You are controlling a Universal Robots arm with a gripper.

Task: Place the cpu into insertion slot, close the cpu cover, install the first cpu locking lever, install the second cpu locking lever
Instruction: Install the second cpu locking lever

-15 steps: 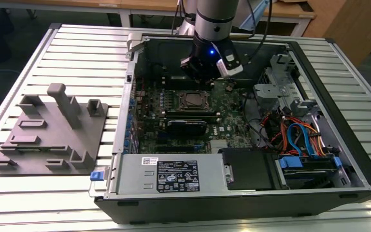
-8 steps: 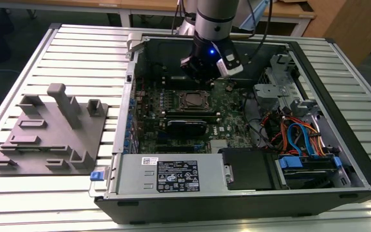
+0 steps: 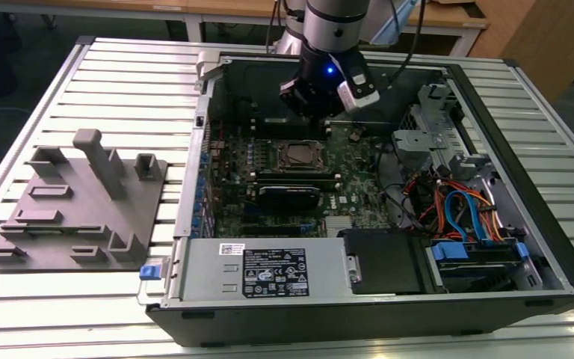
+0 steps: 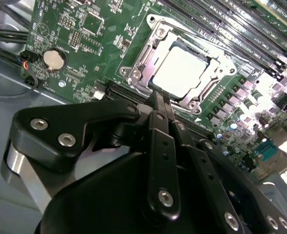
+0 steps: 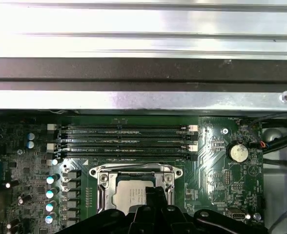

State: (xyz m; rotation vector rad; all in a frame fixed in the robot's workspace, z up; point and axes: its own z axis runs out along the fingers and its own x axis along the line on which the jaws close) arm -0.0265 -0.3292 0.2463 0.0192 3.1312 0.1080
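Silver-grey metal: the cpu (image 4: pixel 183 71) shows a plain face, seated in the insertion slot (image 4: pixel 208 91) on the green circuit board (image 4: pixel 80 44).

Exterior view, case: an open black computer case (image 3: pixel 387 314) lies on a slatted metal table (image 3: pixel 117 67).
Exterior view, arm: the gripper (image 3: pixel 312 105) hangs over the far part of the board, just beyond the socket (image 3: pixel 297 155).
Exterior view, left: a grey fixture plate (image 3: pixel 78 209) with upright blocks sits beside the case.
Exterior view, writing: a white-and-black label (image 3: pixel 275 272) lies on the power supply; its print is too small to make out.

Second wrist view, cover: the cpu cover (image 4: pixel 155 30) lies down around the chip, framing its face.
Second wrist view, gripper: the fingers (image 4: pixel 159 105) are drawn together with nothing between them, tips just short of the socket's edge.
Second wrist view, board: a round coin cell (image 4: pixel 54 59) sits well apart from the socket.

First wrist view, socket: chip and frame (image 5: pixel 133 170) lie next to the fingertips.
First wrist view, board: long black memory slots (image 5: pixel 124 139) run beside the socket.
First wrist view, writing: none legible.
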